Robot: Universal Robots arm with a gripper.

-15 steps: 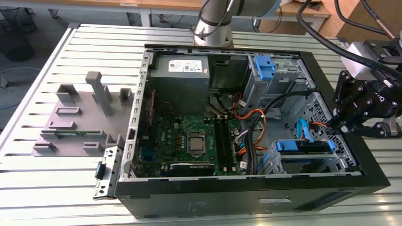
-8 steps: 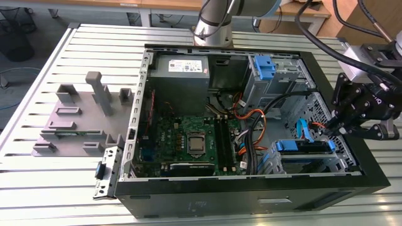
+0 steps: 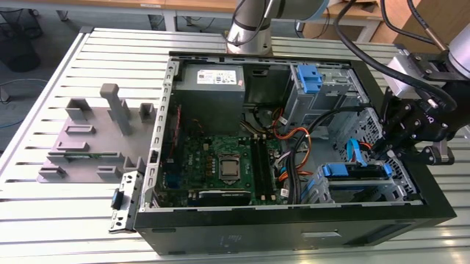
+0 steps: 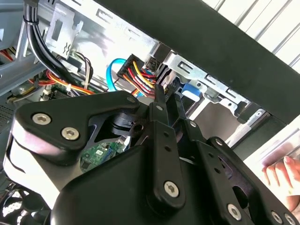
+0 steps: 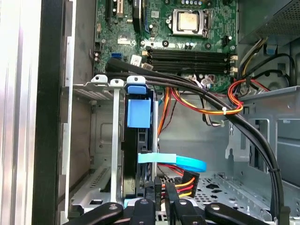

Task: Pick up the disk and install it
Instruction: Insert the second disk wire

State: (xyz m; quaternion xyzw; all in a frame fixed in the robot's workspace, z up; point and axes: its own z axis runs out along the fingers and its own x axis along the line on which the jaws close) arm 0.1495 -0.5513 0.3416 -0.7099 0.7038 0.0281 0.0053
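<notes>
Already we judge the task nearly done: the blue-framed silver disk (image 5: pixel 137 154) sits in the metal drive cage (image 5: pixel 101 140) at the open black computer case's (image 3: pixel 294 220) front corner, our black gripper (image 5: pixel 161 199) poised near its cabled end, fingers nearly together and apparently holding nothing.

- My gripper (image 5: pixel 159 201) sits at the case's edge, beside the cabled end of the drive cage (image 3: pixel 371 190).
- Black cable bundle (image 5: pixel 197 89) and the orange-yellow wires (image 5: pixel 187 101) cross above the disk (image 5: pixel 139 140).
- I see open room over the motherboard (image 3: pixel 220 165).
</notes>
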